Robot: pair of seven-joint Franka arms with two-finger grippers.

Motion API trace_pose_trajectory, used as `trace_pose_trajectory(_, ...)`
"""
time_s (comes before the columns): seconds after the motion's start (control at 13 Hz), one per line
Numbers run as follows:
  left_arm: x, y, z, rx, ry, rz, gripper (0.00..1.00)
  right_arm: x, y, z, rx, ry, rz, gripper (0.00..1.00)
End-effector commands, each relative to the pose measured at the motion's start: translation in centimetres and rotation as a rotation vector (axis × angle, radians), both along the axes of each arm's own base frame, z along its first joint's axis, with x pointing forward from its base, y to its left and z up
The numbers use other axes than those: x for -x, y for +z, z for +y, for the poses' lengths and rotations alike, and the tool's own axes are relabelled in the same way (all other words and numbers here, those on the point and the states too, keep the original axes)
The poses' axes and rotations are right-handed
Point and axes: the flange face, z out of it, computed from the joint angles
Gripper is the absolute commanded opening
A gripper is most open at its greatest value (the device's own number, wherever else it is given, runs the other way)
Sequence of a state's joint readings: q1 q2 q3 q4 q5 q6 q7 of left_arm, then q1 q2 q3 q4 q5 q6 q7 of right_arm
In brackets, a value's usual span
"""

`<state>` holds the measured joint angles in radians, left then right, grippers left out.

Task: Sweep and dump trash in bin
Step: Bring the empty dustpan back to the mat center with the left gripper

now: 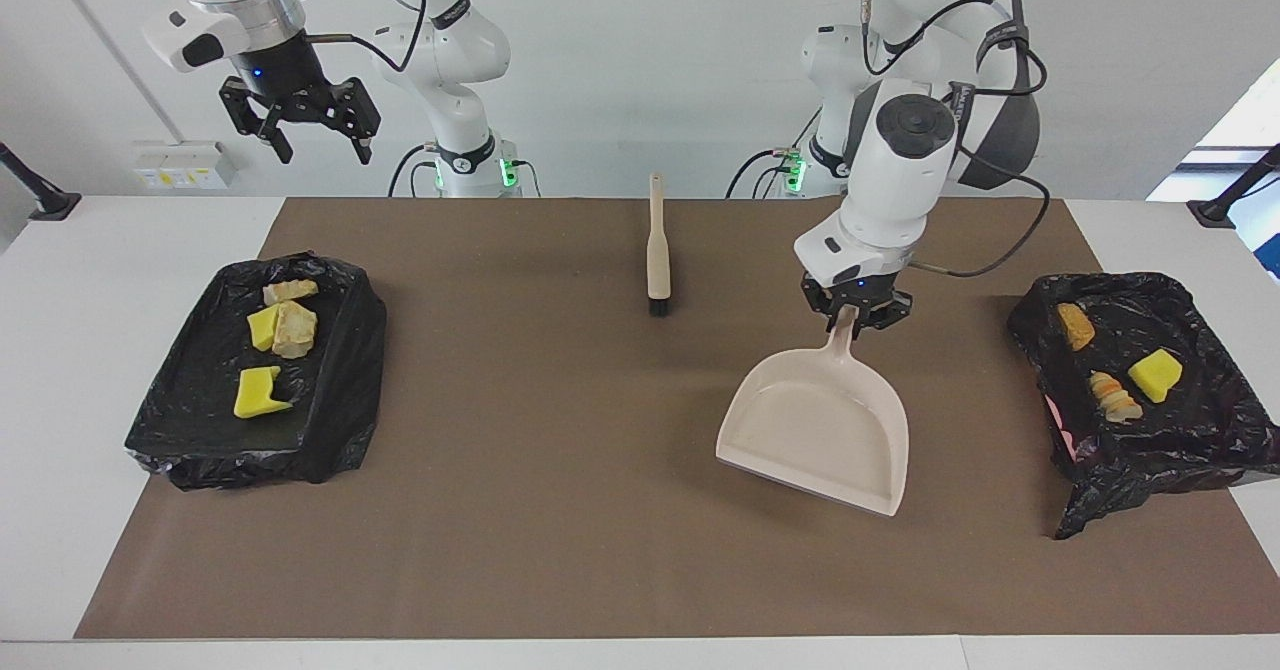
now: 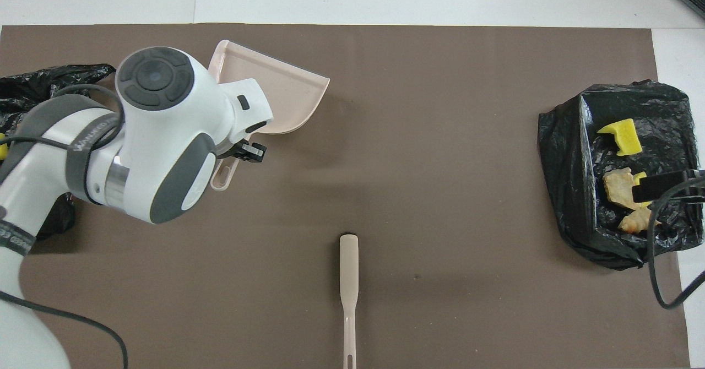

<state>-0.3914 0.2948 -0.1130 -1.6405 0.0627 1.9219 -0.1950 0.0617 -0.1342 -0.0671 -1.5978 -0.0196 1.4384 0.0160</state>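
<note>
My left gripper [image 1: 856, 318] is clamped on the dustpan [image 1: 815, 428] handle, pan mouth pointing away from me; all trash sits in the two lined bins [image 1: 330, 420], brush [image 1: 658, 250] nearer me; right gripper [image 1: 315, 145] gapes, waiting over its bin

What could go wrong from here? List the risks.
1. The left gripper pinches the dustpan handle partway along; the empty pan hangs tilted and could twist or slip.
2. The bin at the left arm's end has loose black liner the pan could snag.
3. The brush lies unheld; the right gripper waits open, raised above the other bin.
</note>
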Motion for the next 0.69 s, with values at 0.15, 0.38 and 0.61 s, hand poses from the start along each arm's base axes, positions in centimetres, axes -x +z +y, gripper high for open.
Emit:
trace_pose_trajectory(0.15, -0.4, -0.8, -6.8, 0.081, 0.105, -0.009, 0.00, 0.6, 0.1, -0.4, -0.009, 0.019, -0.001, 1.00)
trace_pose_trajectory(0.38, -1.5, -1.5, -9.2, 0.128, 0.198, -0.031, 0.00, 0.6, 0.1, -0.2, -0.009, 0.022, -0.001, 1.00)
trace_pose_trajectory(0.61, -2.4, -4.4, -12.4, 0.112, 0.181, -0.021, 0.00, 0.6, 0.1, -0.3, -0.009, 0.021, -0.001, 1.00)
